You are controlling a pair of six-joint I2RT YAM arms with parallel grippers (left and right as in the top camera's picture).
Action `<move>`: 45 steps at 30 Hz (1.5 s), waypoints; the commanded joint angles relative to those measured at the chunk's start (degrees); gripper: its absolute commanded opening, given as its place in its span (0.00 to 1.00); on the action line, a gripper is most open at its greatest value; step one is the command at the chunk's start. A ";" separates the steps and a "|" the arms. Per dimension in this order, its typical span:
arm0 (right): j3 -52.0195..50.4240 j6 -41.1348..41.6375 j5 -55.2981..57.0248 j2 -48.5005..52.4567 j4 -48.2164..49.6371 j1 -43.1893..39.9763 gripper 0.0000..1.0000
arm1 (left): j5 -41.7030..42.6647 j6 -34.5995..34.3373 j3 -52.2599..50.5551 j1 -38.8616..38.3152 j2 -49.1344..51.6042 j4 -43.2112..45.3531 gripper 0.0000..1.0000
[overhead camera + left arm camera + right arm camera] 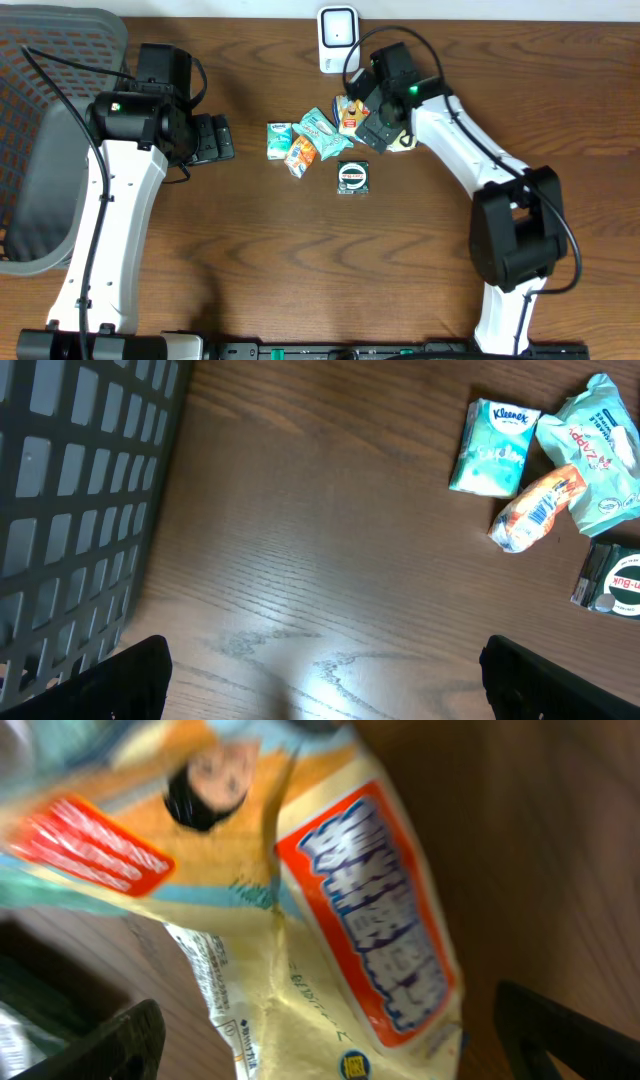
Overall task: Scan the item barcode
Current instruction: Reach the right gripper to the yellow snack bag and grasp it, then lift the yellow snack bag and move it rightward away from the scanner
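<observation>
Both grippers stand wide and hold nothing; the right one is low over a yellow packet.

The right gripper has its dark fingers spread to either side of the crinkled, glossy yellow packet, which carries a red-orange label. Whether the fingers touch it cannot be told. Just beyond this gripper's far side stands the white barcode scanner, near the table's edge. Ahead of the left gripper lies bare, wood-grained table, then a loose cluster: a flat Kleenex pack, an orange wrapper with a printed barcode, a teal pouch and a dark packet. Close on its left rises the grey mesh basket.
</observation>
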 commanded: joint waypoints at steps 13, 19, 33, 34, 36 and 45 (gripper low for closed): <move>0.79 -5.46 4.11 11.47 -1.60 -0.74 0.41 | -0.57 0.76 -0.13 0.28 0.09 -0.17 0.98; 1.14 -1.03 4.11 8.85 -1.60 0.02 0.01 | -0.57 0.79 -0.13 0.28 0.09 -0.17 0.98; 2.03 12.83 -38.36 -8.83 -6.36 -8.66 0.01 | -0.57 0.79 -0.13 0.28 0.09 -0.17 0.98; 1.92 13.75 -41.68 -8.76 -6.80 -9.94 0.01 | -0.57 0.79 -0.13 0.28 0.09 -0.17 0.98; 1.18 15.76 -47.89 -8.09 -7.08 -12.74 0.01 | -0.57 0.79 -0.13 0.28 0.09 -0.17 0.98; -4.00 24.92 -72.46 -0.24 -6.05 -24.85 0.01 | -0.57 0.79 -0.13 0.28 0.09 -0.17 0.98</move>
